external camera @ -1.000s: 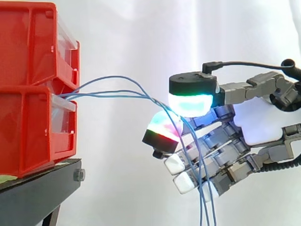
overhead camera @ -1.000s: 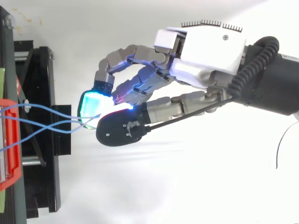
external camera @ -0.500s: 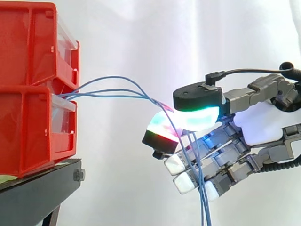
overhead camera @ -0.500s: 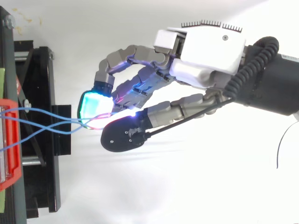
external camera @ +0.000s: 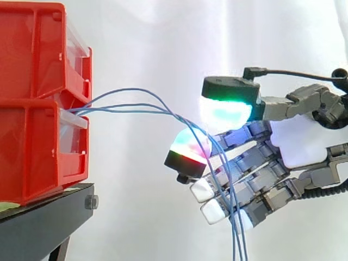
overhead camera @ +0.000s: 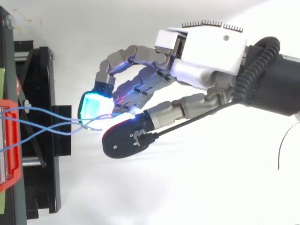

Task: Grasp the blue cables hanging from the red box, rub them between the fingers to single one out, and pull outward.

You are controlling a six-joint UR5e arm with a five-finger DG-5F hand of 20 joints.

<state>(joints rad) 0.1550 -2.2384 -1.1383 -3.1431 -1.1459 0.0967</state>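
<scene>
Lifted since the earlier frame, the thumb pad (external camera: 225, 111) of the hand (overhead camera: 206, 51) now sits at 12 o'clock of the blue cables (external camera: 130, 106), with a gap where it pressed on them before. Stacked red bins (external camera: 32, 109) on a black stand (external camera: 43, 217) occupy the 9 o'clock side of the side view, and the hand the 3 o'clock side. The cables leave the bins' front toward 3 o'clock, drape over the curled fingers (external camera: 187, 148), which hook them loosely, and hang toward 6 o'clock.

Cables (external camera: 136, 106) from box (external camera: 32, 109) across fingers (external camera: 204, 190)
</scene>
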